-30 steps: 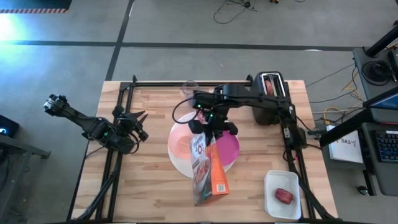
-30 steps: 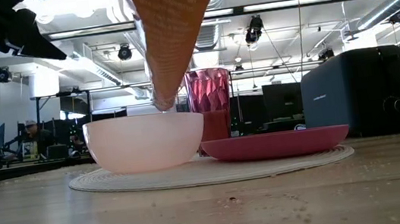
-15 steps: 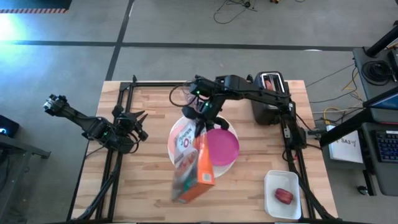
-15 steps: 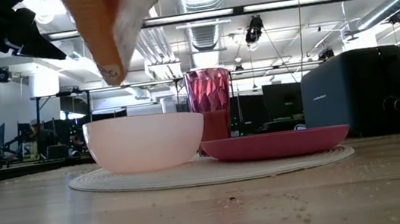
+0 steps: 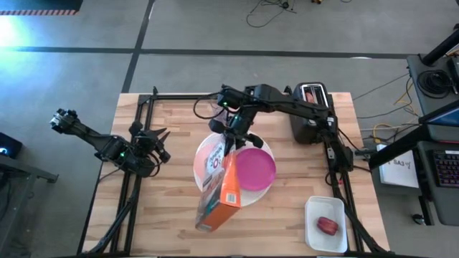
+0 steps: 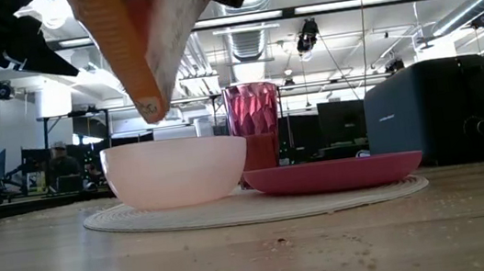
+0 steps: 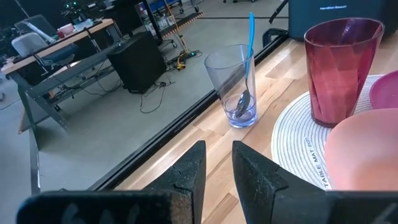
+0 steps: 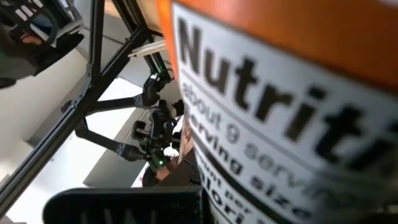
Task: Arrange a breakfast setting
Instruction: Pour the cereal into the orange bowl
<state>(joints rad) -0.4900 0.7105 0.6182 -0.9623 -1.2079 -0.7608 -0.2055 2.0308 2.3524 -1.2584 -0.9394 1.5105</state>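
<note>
Overhead and table-level views of a wooden worktop [image 5: 165,215]. At left of the overhead frame, the left claw [image 5: 162,142] waits above the worktop's left edge, its two fingers [image 7: 186,177] only a narrow gap apart and holding nothing. At centre, the right claw [image 5: 231,140] is clamped on the upper end of an orange cereal box [image 5: 224,190], which hangs tilted, its lower end toward the bottom of the frame, over the pale pink bowl [image 6: 175,170]. The box's side panel reads "Nutriti…", "about 9 servings" and "serving size". The bowl and the smaller magenta plate [image 5: 256,169] rest side by side on the large white round table mat [image 5: 252,197]; the pink translucent cup [image 7: 336,68] stands just beside the bowl. A clear tumbler [image 7: 231,84] near the cup holds the teal-handled spoon [image 7: 247,68]. At upper right stands a black toaster [image 5: 313,111]; at lower right, a white tray [image 5: 314,233] carries the small red food [image 5: 328,226].
</note>
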